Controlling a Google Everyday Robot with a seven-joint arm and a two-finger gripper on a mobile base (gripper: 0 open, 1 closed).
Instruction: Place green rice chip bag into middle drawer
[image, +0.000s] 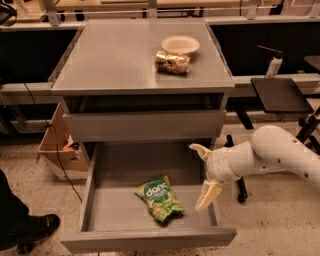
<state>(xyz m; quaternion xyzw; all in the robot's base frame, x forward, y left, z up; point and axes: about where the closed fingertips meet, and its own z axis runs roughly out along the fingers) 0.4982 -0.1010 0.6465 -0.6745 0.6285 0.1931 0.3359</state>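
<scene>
Single view, no second camera to share anything with. It looks down from high in front of the grey metal cabinet, facing its front at mid range. The frame takes in everything from the flat top to the pulled-out wide grey metal middle drawer. The white arm enters from the right edge. Its cream two-finger gripper, fingers spread, sits right of centre at the drawer's right side.

White rounded arm; end effector, cream fingers, at middle drawer right wall.
</scene>
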